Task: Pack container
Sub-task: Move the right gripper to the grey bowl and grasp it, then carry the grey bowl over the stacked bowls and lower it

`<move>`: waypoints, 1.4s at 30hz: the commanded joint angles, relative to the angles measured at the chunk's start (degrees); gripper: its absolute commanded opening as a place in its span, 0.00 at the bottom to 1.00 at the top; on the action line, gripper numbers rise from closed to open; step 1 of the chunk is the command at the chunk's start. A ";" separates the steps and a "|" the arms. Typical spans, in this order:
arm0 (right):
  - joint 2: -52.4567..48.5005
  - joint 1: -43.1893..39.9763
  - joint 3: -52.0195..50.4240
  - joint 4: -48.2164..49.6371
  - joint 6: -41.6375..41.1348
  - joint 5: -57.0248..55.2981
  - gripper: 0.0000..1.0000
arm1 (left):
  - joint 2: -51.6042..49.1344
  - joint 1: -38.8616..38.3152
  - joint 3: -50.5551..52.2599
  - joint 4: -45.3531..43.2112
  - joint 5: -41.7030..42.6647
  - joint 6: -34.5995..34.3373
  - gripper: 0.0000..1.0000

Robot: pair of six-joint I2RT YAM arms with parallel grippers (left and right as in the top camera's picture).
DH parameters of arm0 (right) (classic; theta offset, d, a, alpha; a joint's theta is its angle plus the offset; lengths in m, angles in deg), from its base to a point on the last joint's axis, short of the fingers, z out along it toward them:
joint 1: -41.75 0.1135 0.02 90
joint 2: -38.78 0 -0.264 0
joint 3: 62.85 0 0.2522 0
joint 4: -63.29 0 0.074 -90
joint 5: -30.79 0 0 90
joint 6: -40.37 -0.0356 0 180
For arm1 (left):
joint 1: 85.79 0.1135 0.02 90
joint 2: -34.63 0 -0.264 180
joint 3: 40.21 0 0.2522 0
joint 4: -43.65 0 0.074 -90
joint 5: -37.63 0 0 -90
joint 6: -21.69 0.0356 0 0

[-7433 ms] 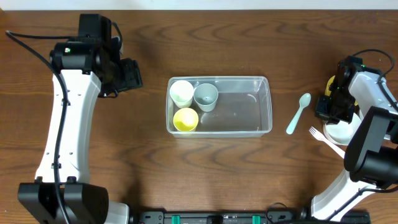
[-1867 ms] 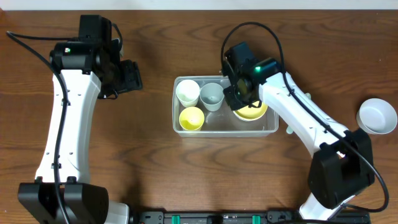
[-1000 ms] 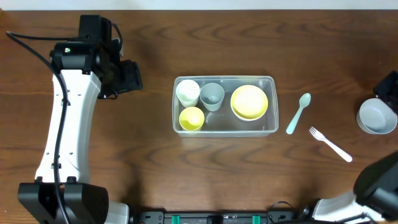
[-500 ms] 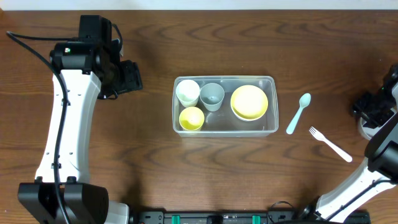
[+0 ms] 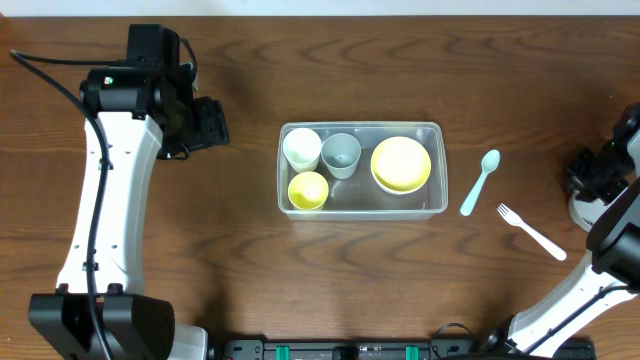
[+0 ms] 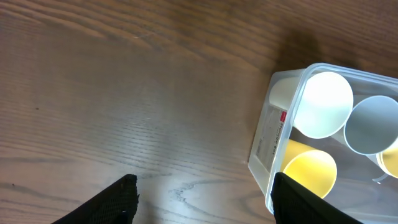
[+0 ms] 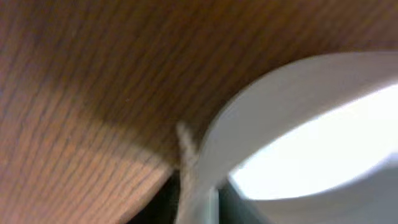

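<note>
The clear container stands mid-table and holds a white cup, a grey-blue cup, a yellow cup and a yellow bowl. Its left end shows in the left wrist view. My left gripper is open and empty, left of the container and apart from it. My right gripper is at the far right edge, its fingers closing on the rim of a pale grey-white bowl. In the blurred right wrist view the rim sits between the fingers.
A pale blue spoon and a white fork lie on the wooden table between the container and the right gripper. The right arm's base is at the lower right, the left arm's at the lower left.
The right arm set the yellow bowl in the container, swung out to the far right and came down on the grey-white bowl. The left arm has not moved.
</note>
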 commanded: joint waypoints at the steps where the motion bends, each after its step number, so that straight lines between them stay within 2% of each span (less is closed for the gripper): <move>1: 0.28 0.11 -0.13 -0.39 -0.15 1.46 0.03 | 0.48 0.13 0.07 0.31 -0.48 -0.52 0.69; 7: 4.37 0.81 0.24 -1.18 -0.13 2.05 0.01 | 0.48 0.13 0.07 0.31 -0.48 -0.52 0.69; 13: 15.56 5.81 2.34 -0.90 4.22 6.80 0.01 | 0.48 0.13 0.07 0.33 -0.48 -0.52 0.70; 18: 26.64 17.62 3.82 -0.90 14.80 15.54 0.01 | 0.48 0.13 0.07 0.31 -0.46 -0.55 0.70; 23: 31.65 34.07 3.82 -1.62 22.86 14.73 0.02 | 0.48 0.13 0.07 0.33 -0.46 -0.55 0.69; 27: 30.36 45.72 3.58 -1.51 22.80 11.39 0.02 | 0.48 0.13 0.07 0.35 -0.46 -0.55 0.69; 31: 26.45 53.05 3.54 -1.57 22.77 11.39 0.02 | 0.48 0.13 0.07 0.33 -0.48 -0.55 0.69; 36: 19.93 57.24 3.50 -1.92 22.77 11.39 0.02 | 0.48 0.13 0.07 0.35 -0.48 -0.52 0.69; 42: 12.63 57.90 3.50 -3.08 22.32 11.39 0.01 | 0.48 0.13 0.07 0.35 -0.48 -0.52 0.69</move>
